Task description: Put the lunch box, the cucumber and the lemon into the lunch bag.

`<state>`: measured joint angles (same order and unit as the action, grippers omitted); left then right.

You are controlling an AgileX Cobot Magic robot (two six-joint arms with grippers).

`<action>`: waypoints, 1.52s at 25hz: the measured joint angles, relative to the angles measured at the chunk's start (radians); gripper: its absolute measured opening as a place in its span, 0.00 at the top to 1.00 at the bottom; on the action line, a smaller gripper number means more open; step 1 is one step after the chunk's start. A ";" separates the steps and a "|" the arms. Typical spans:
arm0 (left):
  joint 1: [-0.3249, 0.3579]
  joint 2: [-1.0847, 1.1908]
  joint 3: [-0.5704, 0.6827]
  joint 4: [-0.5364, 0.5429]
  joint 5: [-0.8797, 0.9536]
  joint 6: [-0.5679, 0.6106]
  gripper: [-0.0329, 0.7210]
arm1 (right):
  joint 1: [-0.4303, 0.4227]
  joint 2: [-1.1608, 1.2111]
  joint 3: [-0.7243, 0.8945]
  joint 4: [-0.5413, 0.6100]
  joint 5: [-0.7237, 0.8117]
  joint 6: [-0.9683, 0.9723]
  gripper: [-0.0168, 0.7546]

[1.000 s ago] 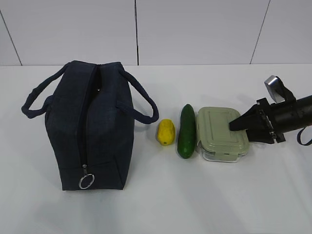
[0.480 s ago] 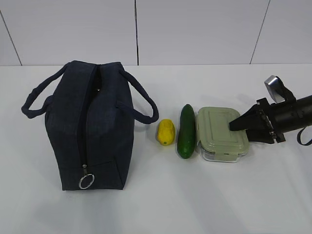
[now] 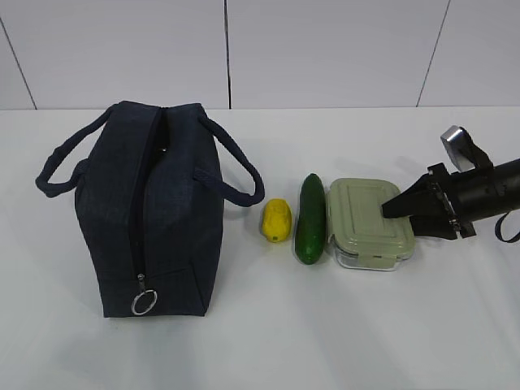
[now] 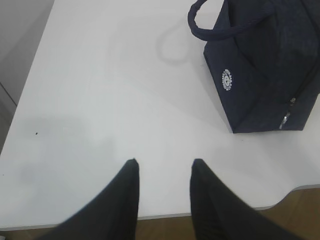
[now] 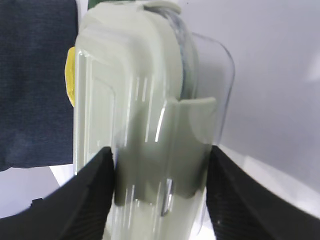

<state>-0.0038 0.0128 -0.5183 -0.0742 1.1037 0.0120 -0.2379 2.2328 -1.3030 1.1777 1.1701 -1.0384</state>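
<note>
Bag (image 3: 150,215): dark navy woven fabric, boxy, standing on the left of the white table (image 3: 268,341). Two padded loop handles splay to either side. Top zipper with a silver ring pull (image 3: 144,303) hanging at the near end; a small white round logo shows on one end panel in the left wrist view.

Lemon (image 3: 276,219): bright yellow, oval, smooth, lying just right of the bag's right handle.

Cucumber (image 3: 310,218): dark green, glossy, elongated, lying between lemon and box, just beside the box's left edge.

Box (image 3: 370,223): clear rectangular container, rounded corners, pale sage-green ridged lid with snap clips, resting flat on the table.

Right gripper (image 3: 390,207): black, ribbed pads, reaching in from the right edge. Its fingers stand on either side of the box's right end, one over the lid, one by the clear base; whether they press on it cannot be told.

Left gripper (image 4: 162,167): two black tapered fingers parted, nothing between them, over bare table near its front-left edge, well apart from the bag.

Open room: wide bare tabletop in front of all items and left of the bag.
</note>
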 joint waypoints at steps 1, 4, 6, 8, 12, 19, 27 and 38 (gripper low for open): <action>0.000 0.000 0.000 0.000 0.000 0.000 0.63 | 0.000 0.000 0.000 0.000 0.000 0.000 0.43; 0.000 0.000 0.000 0.000 0.000 0.000 0.63 | 0.000 0.000 0.000 0.000 0.000 0.000 0.43; 0.000 0.000 0.000 0.000 0.000 0.000 0.63 | 0.000 0.000 0.000 0.000 0.000 0.000 0.43; 0.000 0.000 0.000 0.000 0.000 0.000 0.63 | 0.000 0.000 0.000 0.000 0.000 0.000 0.44; 0.000 0.000 0.000 0.000 0.000 0.000 0.63 | 0.000 0.000 0.000 0.003 0.002 0.000 0.48; 0.000 0.000 0.000 0.000 0.000 0.000 0.63 | 0.000 0.000 0.000 0.003 0.002 0.002 0.49; 0.000 0.000 0.000 0.000 0.000 0.000 0.63 | 0.000 0.000 0.000 0.003 0.002 0.002 0.49; 0.000 0.000 0.000 0.000 0.000 0.000 0.63 | 0.000 0.000 0.000 0.003 0.002 0.004 0.51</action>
<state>-0.0038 0.0128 -0.5183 -0.0742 1.1037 0.0120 -0.2379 2.2328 -1.3030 1.1809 1.1719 -1.0347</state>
